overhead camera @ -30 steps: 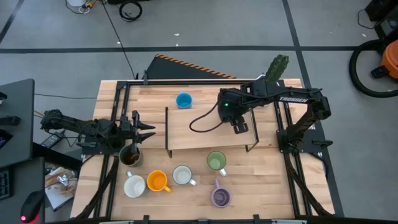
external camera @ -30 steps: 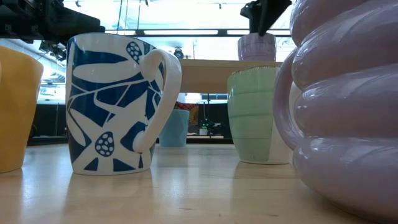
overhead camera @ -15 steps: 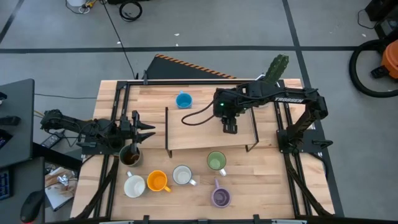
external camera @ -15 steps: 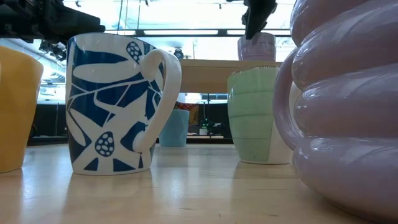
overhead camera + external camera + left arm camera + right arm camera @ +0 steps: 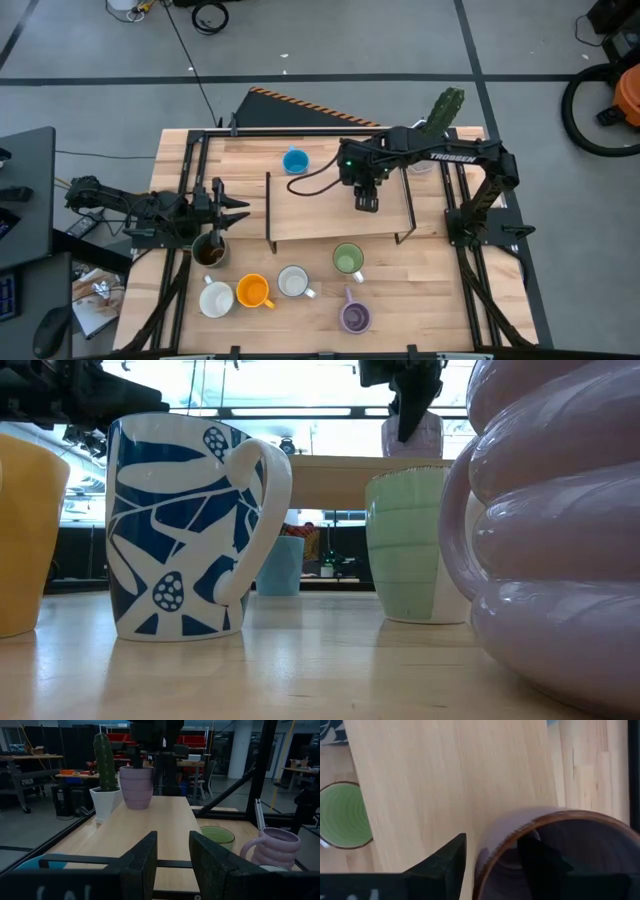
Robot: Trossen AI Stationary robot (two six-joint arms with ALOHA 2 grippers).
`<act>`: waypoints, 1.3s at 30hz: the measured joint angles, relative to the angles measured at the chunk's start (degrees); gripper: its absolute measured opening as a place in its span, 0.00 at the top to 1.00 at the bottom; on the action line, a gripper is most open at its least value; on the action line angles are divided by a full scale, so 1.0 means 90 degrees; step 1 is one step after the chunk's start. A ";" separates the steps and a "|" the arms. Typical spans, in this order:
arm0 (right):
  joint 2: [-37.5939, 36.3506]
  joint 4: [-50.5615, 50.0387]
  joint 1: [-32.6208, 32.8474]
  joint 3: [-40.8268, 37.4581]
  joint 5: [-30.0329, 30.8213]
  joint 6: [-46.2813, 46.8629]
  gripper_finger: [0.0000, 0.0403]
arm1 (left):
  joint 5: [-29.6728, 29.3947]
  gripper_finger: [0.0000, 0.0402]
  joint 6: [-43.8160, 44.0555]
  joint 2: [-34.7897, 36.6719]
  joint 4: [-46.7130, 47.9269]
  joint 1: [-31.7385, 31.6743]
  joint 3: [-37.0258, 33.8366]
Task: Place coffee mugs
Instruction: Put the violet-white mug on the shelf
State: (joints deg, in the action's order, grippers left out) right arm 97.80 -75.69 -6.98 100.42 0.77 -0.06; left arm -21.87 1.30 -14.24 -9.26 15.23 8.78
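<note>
A purple mug [image 5: 136,787] stands upright on the raised wooden shelf [image 5: 320,215]; the high view hides it under my right gripper [image 5: 366,200]. That gripper points down over the mug's brown rim [image 5: 492,845], open, with one finger [image 5: 537,857] inside the mug and the other [image 5: 445,865] outside its wall; a gap shows on both sides. My left gripper [image 5: 172,862] waits open and level at the table's left, near the dark brown mug [image 5: 210,252]. Green [image 5: 348,260], patterned white [image 5: 293,282], orange [image 5: 252,291], white [image 5: 216,298] and ribbed purple [image 5: 355,317] mugs stand on the table in front of the shelf.
A blue mug [image 5: 295,160] stands on the table behind the shelf. A cactus in a white pot [image 5: 105,795] is at the far right corner [image 5: 440,115]. Black frame rails [image 5: 190,190] run along both table sides. The shelf top left of the purple mug is bare wood.
My right gripper has gone toward the table's left and down onto the purple mug, rolling about its own pointing line; its fingertips now reach the mug's rim. The mug has stayed where it was on the shelf.
</note>
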 joint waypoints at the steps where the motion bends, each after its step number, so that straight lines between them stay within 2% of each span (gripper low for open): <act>1: 0.0002 -0.0007 -0.0011 0.0000 -0.0059 -0.0018 0.56 | 0.0000 0.71 -0.0001 0.0002 0.0000 -0.0001 0.0000; 20: 0.0002 -0.0922 -0.0044 0.0000 -0.0050 -0.0863 0.75 | 0.0000 0.71 -0.0048 0.0001 -0.0019 0.0000 0.0000; 29: 0.0002 -0.1282 -0.0072 0.0000 0.0106 -0.0946 0.87 | 0.0000 0.71 -0.0048 0.0002 0.0024 0.0001 0.0000; 39: -0.0068 -0.1599 -0.0173 -0.0007 0.0241 -0.1034 0.89 | 0.0003 0.71 0.0007 0.0002 0.0070 -0.0001 0.0000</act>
State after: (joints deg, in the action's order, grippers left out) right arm 97.18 -90.08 -8.53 100.36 2.94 -9.37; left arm -21.85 1.37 -14.22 -8.63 15.22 8.78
